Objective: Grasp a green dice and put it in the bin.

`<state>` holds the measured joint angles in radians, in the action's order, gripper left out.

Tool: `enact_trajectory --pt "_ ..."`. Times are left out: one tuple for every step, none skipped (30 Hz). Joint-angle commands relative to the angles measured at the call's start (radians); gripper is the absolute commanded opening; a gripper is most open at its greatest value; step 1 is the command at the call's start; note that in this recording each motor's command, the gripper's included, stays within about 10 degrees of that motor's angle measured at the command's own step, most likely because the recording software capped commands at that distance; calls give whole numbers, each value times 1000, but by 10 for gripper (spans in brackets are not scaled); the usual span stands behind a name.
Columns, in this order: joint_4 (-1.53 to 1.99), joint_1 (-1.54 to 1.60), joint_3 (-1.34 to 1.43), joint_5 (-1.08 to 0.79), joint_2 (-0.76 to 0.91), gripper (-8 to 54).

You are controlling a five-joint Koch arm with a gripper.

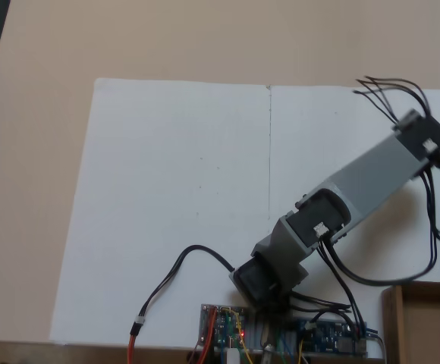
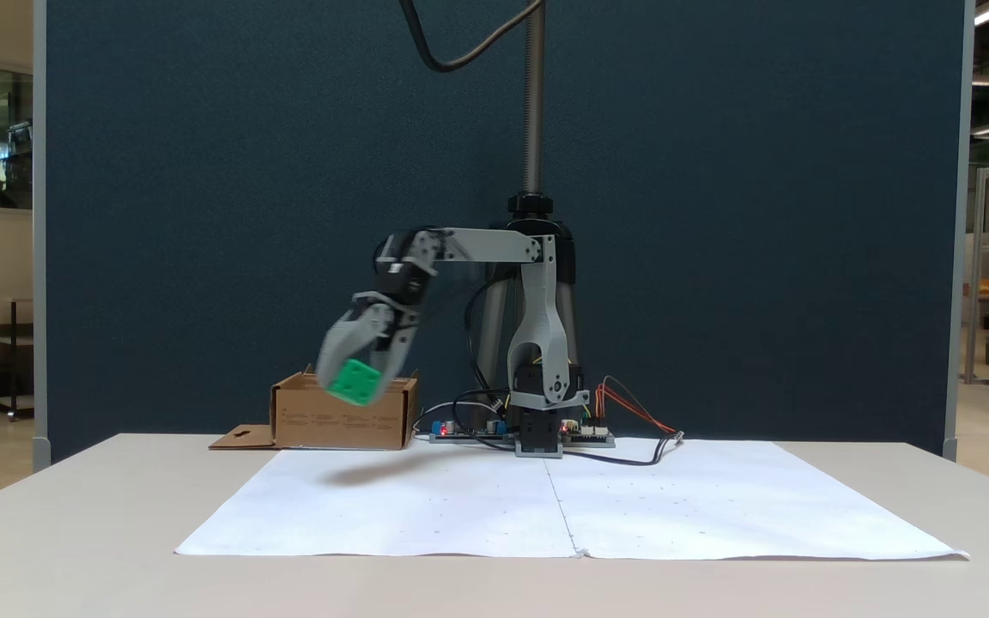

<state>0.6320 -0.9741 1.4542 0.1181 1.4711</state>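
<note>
You are in the carry step: the gripper (image 2: 355, 378), jaws closed on the green dice (image 2: 354, 382), hangs in the air in front of the bin (image 2: 342, 418) at the table's far edge. Next, I judge, you must bring it over the bin's opening and part the jaws. The top-down fixed view adds the arm (image 1: 372, 178) reaching past the white paper (image 1: 174, 212), with a bin corner (image 1: 425, 322).

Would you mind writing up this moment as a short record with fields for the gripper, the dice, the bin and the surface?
gripper: gripper shut on the green dice, raised above the table
dice: green dice held in the air, in front of the bin's upper edge as the side fixed view shows it
bin: bin brown, open-topped, standing on the table beside the arm's base
surface: white paper sheet on the table, nothing lying on its open area
</note>
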Motion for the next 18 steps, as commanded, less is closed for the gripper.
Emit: enact_trajectory --pt "21 -143 -69 -112 54 119" --pt "21 -201 -77 -138 54 119" --pt "21 -258 -89 -163 54 119" --pt "21 -314 -103 -179 54 119" --pt "21 -377 -120 -192 52 119" --pt "21 -439 -130 -204 52 119" --pt "21 -495 -138 -219 52 119" --pt "21 -546 -141 -247 52 119" --pt "21 -595 -141 -278 51 119" --pt "20 -640 -141 -311 51 119" --pt "18 -678 -141 -334 51 119" --pt "20 -712 -141 -360 49 119" --pt "21 -741 -141 -382 46 119" --pt "31 -767 -140 -397 44 119" --pt "48 -784 -140 -419 44 118" --pt "60 -796 -140 -433 43 119" --pt "75 -802 -140 -451 35 119" --pt "97 -804 -140 -468 31 119"
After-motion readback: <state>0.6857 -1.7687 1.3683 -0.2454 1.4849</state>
